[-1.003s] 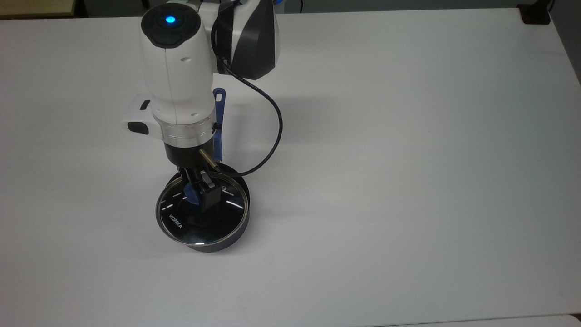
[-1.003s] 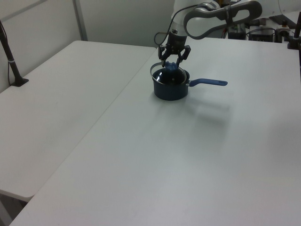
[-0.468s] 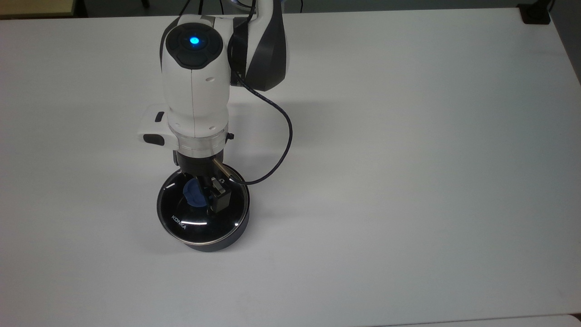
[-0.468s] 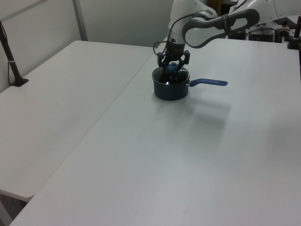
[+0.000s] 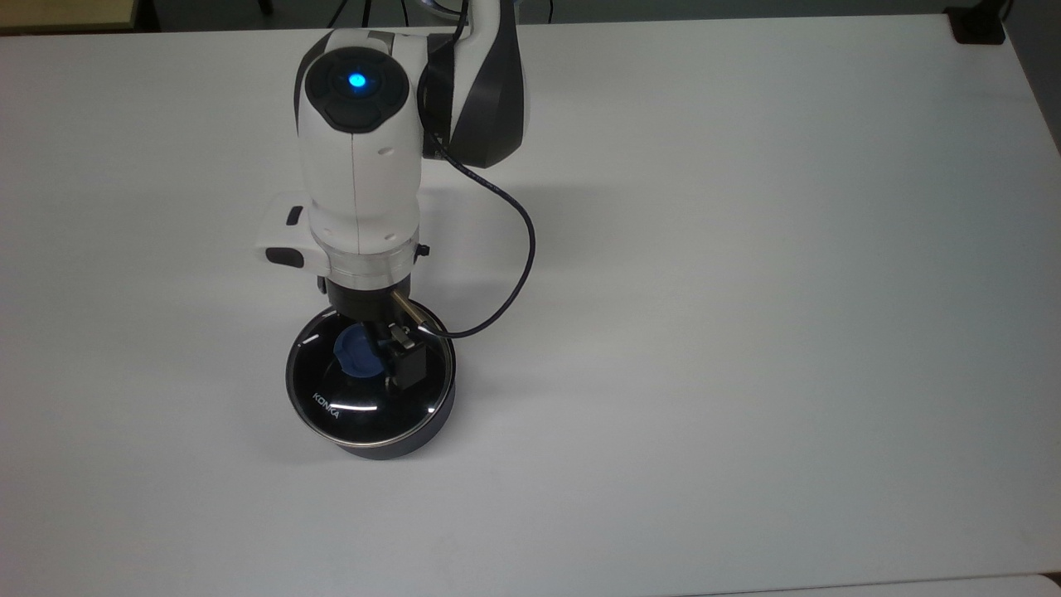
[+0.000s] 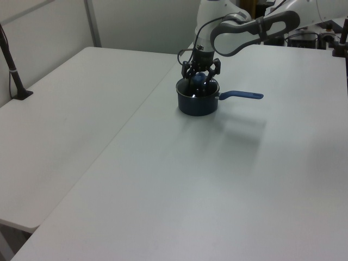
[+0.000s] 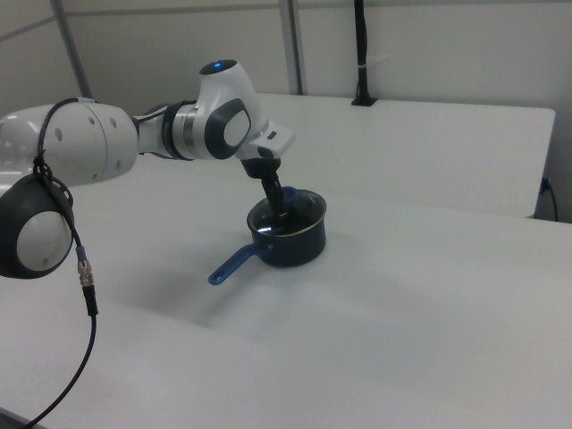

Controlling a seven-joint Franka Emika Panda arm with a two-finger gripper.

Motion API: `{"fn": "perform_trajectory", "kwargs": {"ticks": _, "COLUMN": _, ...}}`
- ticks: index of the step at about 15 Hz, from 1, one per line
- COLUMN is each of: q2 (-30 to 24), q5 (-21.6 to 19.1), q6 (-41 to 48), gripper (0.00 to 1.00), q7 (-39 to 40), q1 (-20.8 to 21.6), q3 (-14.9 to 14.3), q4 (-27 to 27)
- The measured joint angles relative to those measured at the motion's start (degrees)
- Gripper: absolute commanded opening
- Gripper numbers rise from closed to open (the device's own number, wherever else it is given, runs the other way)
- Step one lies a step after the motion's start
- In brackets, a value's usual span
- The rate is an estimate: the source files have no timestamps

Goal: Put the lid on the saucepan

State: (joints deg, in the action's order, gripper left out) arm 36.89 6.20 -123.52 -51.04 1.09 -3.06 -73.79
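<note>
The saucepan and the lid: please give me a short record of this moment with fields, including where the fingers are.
lid: clear glass, lying flat on the pan's rim, "KONKA" lettering at the top view's lower left
lid knob: blue, at the lid's centre
saucepan: black, upright on the table
saucepan handle: blue, points to the left view's right
gripper: directly over the lid, at the knob
fingers: spread on either side of the knob
table: white
task state: lid appears seated on the saucepan

Lettering: small white "KONKA" on the round clear glass lid (image 5: 348, 406) with the blue knob, near its rim.
</note>
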Motion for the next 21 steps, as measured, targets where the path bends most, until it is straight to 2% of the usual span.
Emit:
{"fn": "perform_trajectory", "kwargs": {"ticks": 3, "q2": -0.75, "q5": -1.96, "q6": 2.97, "gripper": 1.00, "q7": 2.26, "q1": 1.36, "q3": 0.16, "q4": 0.16}}
{"fn": "perform_trajectory", "kwargs": {"ticks": 4, "q2": -1.88, "q5": -3.63, "q6": 5.08, "gripper": 1.00, "q7": 4.08, "q1": 2.07, "q3": 0.17, "q4": 0.15}}
{"fn": "perform_trajectory", "kwargs": {"ticks": 7, "q2": -6.07, "q5": -5.07, "q6": 11.65, "gripper": 1.00, "q7": 11.94, "q1": 2.47, "q3": 0.49, "q4": -1.04}}
{"fn": "perform_trajectory", "kwargs": {"ticks": 8, "q2": -8.09, "q5": -5.21, "q6": 13.49, "gripper": 1.00, "q7": 15.52, "q1": 2.42, "q3": 1.23, "q4": -2.48}}
{"fn": "perform_trajectory", "kwargs": {"ticks": 10, "q2": -15.42, "q5": -5.21, "q6": 16.20, "gripper": 1.00, "q7": 25.27, "q1": 2.45, "q3": 3.50, "q4": -9.49}}
{"fn": "perform_trajectory", "kwargs": {"ticks": 13, "q2": -23.61, "q5": -5.21, "q6": 18.49, "gripper": 1.00, "q7": 35.37, "q1": 2.30, "q3": 3.78, "q4": -17.16}}
{"fn": "perform_trajectory", "kwargs": {"ticks": 16, "q2": -30.46, "q5": -5.21, "q6": 22.09, "gripper": 1.00, "q7": 40.51, "q1": 2.11, "q3": 3.77, "q4": -21.80}}
{"fn": "perform_trajectory", "kwargs": {"ticks": 18, "q2": -32.79, "q5": -5.21, "q6": 23.73, "gripper": 1.00, "q7": 44.43, "q1": 2.11, "q3": 3.78, "q4": -23.34}}
{"fn": "perform_trajectory", "kwargs": {"ticks": 21, "q2": -33.21, "q5": -5.21, "q6": 24.66, "gripper": 1.00, "q7": 48.21, "q1": 2.01, "q3": 3.64, "q4": -24.11}}
